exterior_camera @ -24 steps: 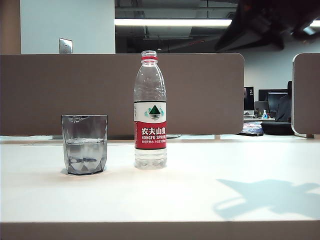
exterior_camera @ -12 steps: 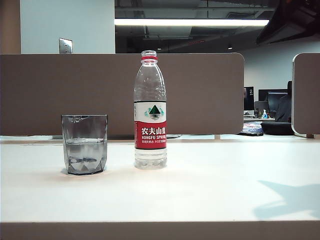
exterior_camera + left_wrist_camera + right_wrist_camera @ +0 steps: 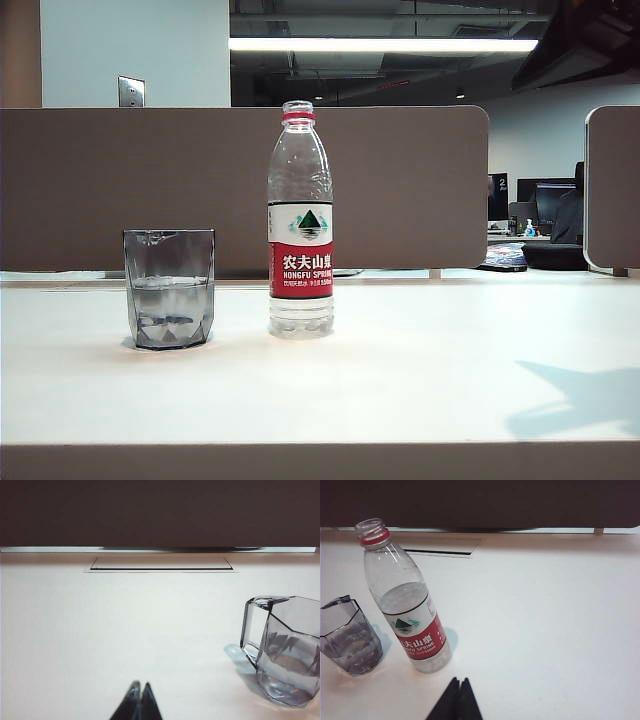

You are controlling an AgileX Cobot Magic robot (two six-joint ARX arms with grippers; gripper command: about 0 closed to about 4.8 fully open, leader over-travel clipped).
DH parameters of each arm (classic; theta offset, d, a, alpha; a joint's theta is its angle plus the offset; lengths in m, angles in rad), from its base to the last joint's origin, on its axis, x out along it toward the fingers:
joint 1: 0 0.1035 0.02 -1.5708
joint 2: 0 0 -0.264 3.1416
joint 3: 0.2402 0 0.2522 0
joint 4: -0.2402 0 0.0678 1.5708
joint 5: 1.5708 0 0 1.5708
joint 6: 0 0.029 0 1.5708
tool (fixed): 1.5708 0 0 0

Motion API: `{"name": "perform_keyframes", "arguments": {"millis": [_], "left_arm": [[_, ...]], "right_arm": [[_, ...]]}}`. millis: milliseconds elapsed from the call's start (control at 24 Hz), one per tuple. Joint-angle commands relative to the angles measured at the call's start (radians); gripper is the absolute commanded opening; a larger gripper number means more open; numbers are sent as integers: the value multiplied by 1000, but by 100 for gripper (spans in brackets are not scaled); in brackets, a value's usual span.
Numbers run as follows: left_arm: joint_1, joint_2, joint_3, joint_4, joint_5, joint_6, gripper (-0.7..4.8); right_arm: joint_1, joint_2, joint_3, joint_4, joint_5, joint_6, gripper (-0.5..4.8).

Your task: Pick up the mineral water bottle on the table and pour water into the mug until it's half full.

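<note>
The uncapped mineral water bottle [image 3: 300, 230] stands upright mid-table, water showing up to about the top of its red-and-white label. Just to its left stands the smoky-grey faceted mug [image 3: 169, 290], with water [image 3: 169, 305] roughly up to its middle. In the right wrist view my right gripper [image 3: 459, 681] is shut and empty, above the white table [image 3: 420, 370], short of the bottle [image 3: 407, 605] and the mug [image 3: 350, 640]. A dark part of the right arm [image 3: 585, 40] fills the exterior view's top right corner. My left gripper [image 3: 140, 685] is shut and empty, low over the table, with the mug [image 3: 287, 650] off to one side.
A brown partition [image 3: 400, 180] runs along the table's far edge, and a second panel [image 3: 612, 190] stands at the right. A flush cable hatch [image 3: 160, 563] lies in the tabletop near the partition. The right arm's shadow [image 3: 580, 400] falls on the front right of the table.
The right arm has drawn away toward the top right corner of the exterior view, and its shadow slid right across the table. Bottle, mug and left arm stayed still.
</note>
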Motion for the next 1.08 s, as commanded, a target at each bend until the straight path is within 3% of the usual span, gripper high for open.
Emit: {"name": "perform_keyframes", "arguments": {"millis": [42, 209, 542, 626, 709, 792, 876, 1084], "left_arm": [[0, 0, 3, 6, 4, 0, -5], [0, 0, 3, 5, 4, 0, -5], [0, 0, 3, 6, 4, 0, -5], [1, 0, 3, 6, 4, 0, -5], [0, 0, 3, 5, 3, 0, -5], [1, 0, 3, 6, 4, 0, -5], [1, 0, 3, 6, 4, 0, -5], [1, 0, 3, 6, 4, 0, -5]], "right_arm": [[2, -11, 5, -6, 2, -5, -5], [-43, -100, 2, -68, 20, -130, -5], [-284, -412, -146, -70, 13, -130, -5], [-348, -520, -198, -70, -24, -130, -5], [-462, -678, -273, -71, -141, -129, -5], [-511, -719, -299, -71, -224, -127, -5], [-531, -736, -320, -69, -278, -122, -5], [-529, -751, -405, -53, -294, -100, -5]]}}
